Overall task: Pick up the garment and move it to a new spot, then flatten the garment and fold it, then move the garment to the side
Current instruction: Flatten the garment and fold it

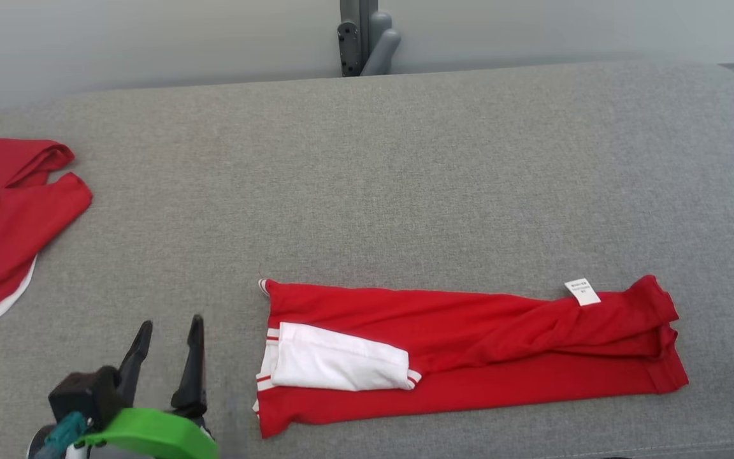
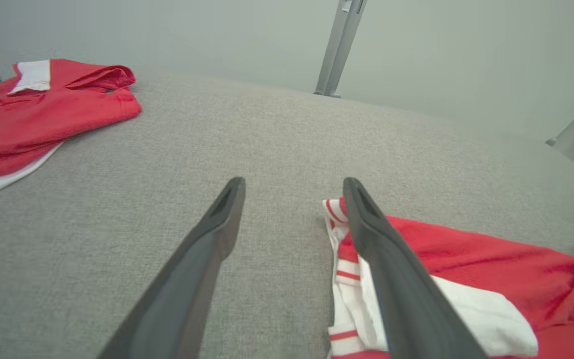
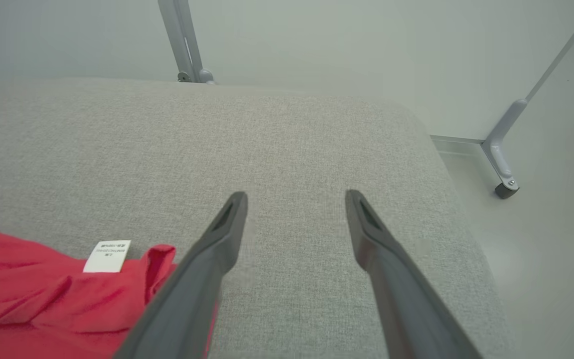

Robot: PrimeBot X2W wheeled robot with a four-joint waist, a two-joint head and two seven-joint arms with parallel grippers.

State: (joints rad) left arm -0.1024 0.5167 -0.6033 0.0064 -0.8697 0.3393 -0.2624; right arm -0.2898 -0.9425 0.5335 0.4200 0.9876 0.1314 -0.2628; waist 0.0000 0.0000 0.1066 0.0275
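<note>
Grey woven fabric is being seen covering the worktop point(image 1: 405, 159), which is being backed by a pale wall and a grey metal post point(image 1: 364, 38). Toward the near edge, right of centre, the red garment point(image 1: 501, 338) is being shown lying folded into a long flat band, with a white sleeve point(image 1: 341, 364) being laid across its left end and a white care label point(image 1: 582, 292) being shown near its right end. A second red-and-white garment point(image 1: 4, 236) is being seen bunched at the worktop's far left edge, well apart from the first. The left gripper point(image 1: 171, 324) is being held low, near the folded garment's left end, its jaws being held apart and clamped on nothing. In the left wrist view one finger point(image 2: 391, 279) is being seen crossing in front of the red-striped white trim point(image 2: 339, 219). The right gripper point(image 3: 295, 195) is being held above bare fabric beyond the garment's right end, its jaws likewise being held apart and empty. The label end is being seen just beside one of its fingers point(image 3: 192, 289). Pale floor point(image 3: 556, 279) and a frame leg point(image 3: 503, 164) are being glimpsed past the worktop's rounded corner.
</note>
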